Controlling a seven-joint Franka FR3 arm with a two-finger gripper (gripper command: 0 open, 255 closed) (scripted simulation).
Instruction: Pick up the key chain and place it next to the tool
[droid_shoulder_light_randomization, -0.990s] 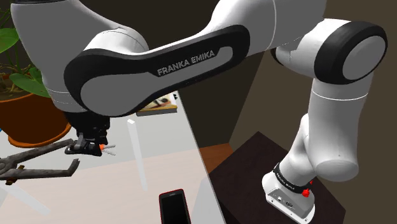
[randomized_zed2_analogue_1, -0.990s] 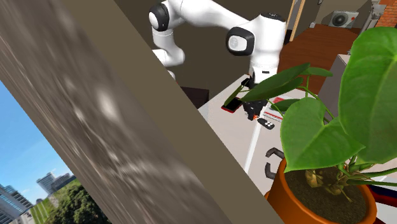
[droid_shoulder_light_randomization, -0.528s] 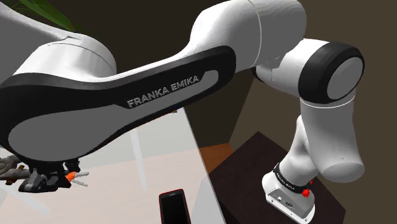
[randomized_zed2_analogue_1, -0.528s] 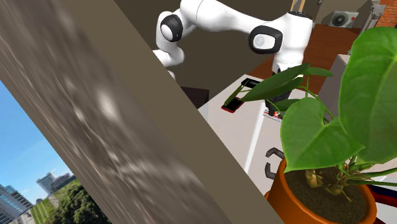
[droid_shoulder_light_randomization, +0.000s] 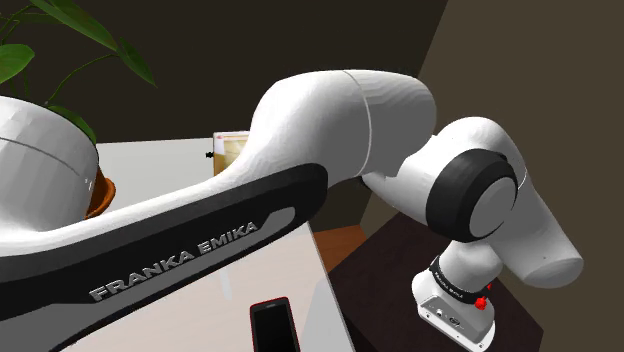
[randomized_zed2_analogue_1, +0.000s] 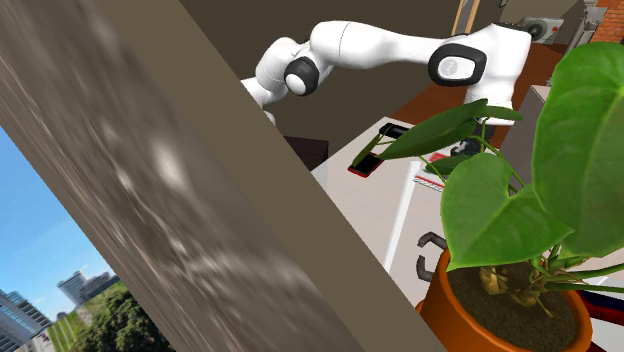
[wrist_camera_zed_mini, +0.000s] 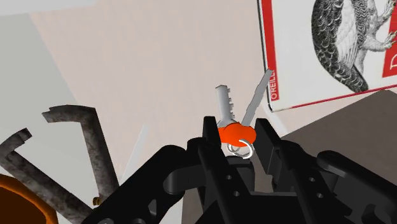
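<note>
Orange-fobbed silvery key chain (wrist_camera_zed_mini: 236, 133) in end effector (wrist_camera_zed_mini: 237, 128)

Potted plant (randomized_zed2_analogue_1: 482, 215); phone (droid_shoulder_light_randomization: 275, 327); book (wrist_camera_zed_mini: 321, 57).

Soft even light; blurry wall (randomized_zed2_analogue_1: 150, 200) in near foreground; pale glare streak on table (randomized_zed2_analogue_1: 365, 195).

White arm (randomized_zed2_analogue_1: 380, 45) outstretched (nearly level), pincer (wrist_camera_zed_mini: 236, 132) clasping key chain (wrist_camera_zed_mini: 224, 105)
</note>
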